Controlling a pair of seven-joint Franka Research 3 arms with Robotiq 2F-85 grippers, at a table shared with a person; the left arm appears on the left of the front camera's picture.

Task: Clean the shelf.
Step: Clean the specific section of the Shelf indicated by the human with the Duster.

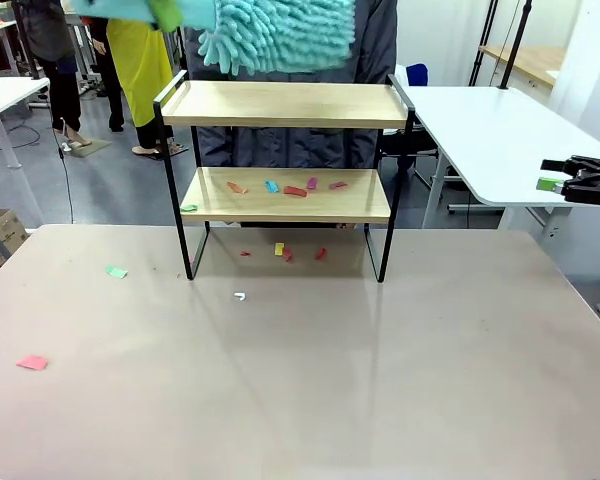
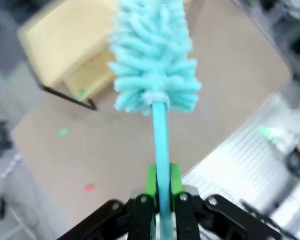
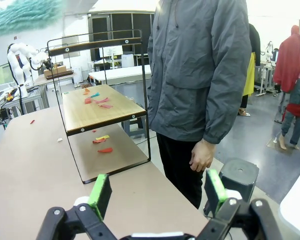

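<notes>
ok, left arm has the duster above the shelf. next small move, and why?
Probably bring the duster down and in to the lower board. The left pincer is shut on its handle, the head hangs above the shelf, whose top board looks bare, while the paper scraps lie on the lower one.

Front view faces the shelf (image 1: 285,105) head-on, left wrist looks down on it, right wrist low, side-on

Lab workspace, white worktables (image 1: 500,130), cardboard box (image 1: 0,228)
</notes>
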